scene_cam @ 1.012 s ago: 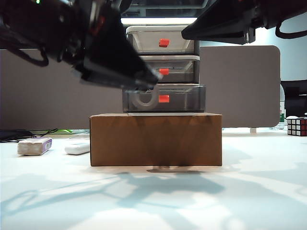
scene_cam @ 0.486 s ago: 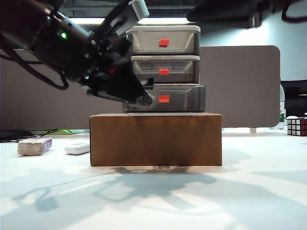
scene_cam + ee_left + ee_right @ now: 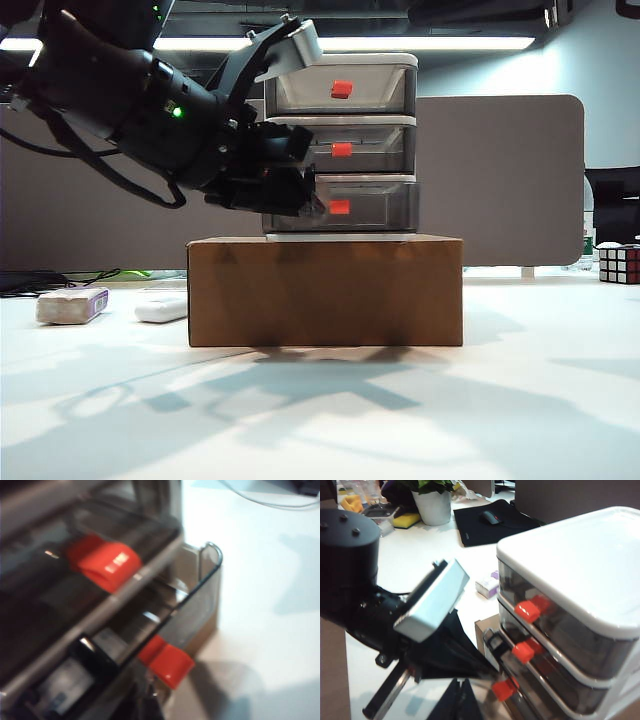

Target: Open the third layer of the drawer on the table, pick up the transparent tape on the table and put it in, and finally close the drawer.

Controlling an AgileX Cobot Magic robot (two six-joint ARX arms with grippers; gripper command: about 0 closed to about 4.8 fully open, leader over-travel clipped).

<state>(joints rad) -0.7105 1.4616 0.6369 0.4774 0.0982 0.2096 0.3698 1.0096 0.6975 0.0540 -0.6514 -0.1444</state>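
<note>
The drawer (image 3: 345,140) stands on a brown cardboard box (image 3: 325,290) on the table (image 3: 320,420). My left gripper (image 3: 315,205) is shut, its tips against the front of the third layer (image 3: 380,205) beside the red-orange tab (image 3: 340,207). In the left wrist view the gripper (image 3: 150,705) sits just under that tab (image 3: 167,662), and the third layer (image 3: 200,600) still sticks out a little. The transparent tape is hidden behind the gripper. My right gripper (image 3: 461,700) is shut and empty, hovering high in front of the drawer (image 3: 570,570).
A white-and-purple block (image 3: 72,305) and a flat white bar (image 3: 160,310) lie on the table left of the box. A Rubik's cube (image 3: 620,265) sits at the far right. A grey partition (image 3: 500,180) stands behind the drawer.
The left gripper dropped, shut and pressed on the third layer, which slid most of the way in. The tape ring seen inside it is now covered. The right arm lifted upward.
</note>
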